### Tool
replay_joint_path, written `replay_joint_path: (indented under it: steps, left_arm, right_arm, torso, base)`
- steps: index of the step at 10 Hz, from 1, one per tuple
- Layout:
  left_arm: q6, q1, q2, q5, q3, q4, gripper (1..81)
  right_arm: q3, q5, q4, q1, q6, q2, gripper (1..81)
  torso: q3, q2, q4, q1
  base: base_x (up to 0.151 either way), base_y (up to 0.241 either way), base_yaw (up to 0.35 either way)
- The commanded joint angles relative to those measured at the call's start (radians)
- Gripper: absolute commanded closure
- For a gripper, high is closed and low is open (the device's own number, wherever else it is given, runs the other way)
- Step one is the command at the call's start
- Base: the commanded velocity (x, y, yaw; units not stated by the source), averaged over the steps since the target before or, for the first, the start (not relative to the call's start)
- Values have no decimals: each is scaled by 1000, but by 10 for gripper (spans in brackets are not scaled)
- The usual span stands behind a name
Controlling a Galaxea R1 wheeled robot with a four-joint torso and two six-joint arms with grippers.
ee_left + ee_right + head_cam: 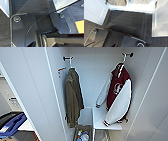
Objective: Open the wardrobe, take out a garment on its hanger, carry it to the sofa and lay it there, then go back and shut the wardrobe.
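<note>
Since the maroon varsity jacket with white sleeves hangs soft and floppy at the open white wardrobe's right, you should take its thin white hanger near the hook; whether either gripper's fingers are open I cannot tell.

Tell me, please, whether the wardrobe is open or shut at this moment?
Open: the wardrobe has both doors swung aside, and the garment and an olive-brown coat show hanging inside.
</note>
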Motion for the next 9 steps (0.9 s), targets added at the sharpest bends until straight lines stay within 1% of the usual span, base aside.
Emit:
replay_joint_path:
  steps: [1,2,3,6,9]
  left_arm:
    - [-9,-34,22,38,6,-3,10]
    - [-13,-33,25,45,8,-7,10]
    - [-19,-33,26,48,8,-27,10]
    - [-19,-31,29,51,8,-87,10]
    - [-15,-22,26,120,8,-86,10]
  right_arm:
    - [39,-38,164,-11,5,-39,10]
    - [42,-38,178,-43,5,-36,10]
    - [40,-23,177,-80,5,-20,10]
    - [17,-20,172,-172,-1,24,10]
    - [7,-20,167,-232,-3,33,10]
  torso:
    - [0,0,0,0]
    - [0,0,0,0]
    - [0,0,0,0]
    - [0,0,0,0]
    - [0,0,0,0]
  base:
    - [0,0,0]
    - [0,0,0]
    - [0,0,0]
    - [0,0,0]
    - [0,0,0]
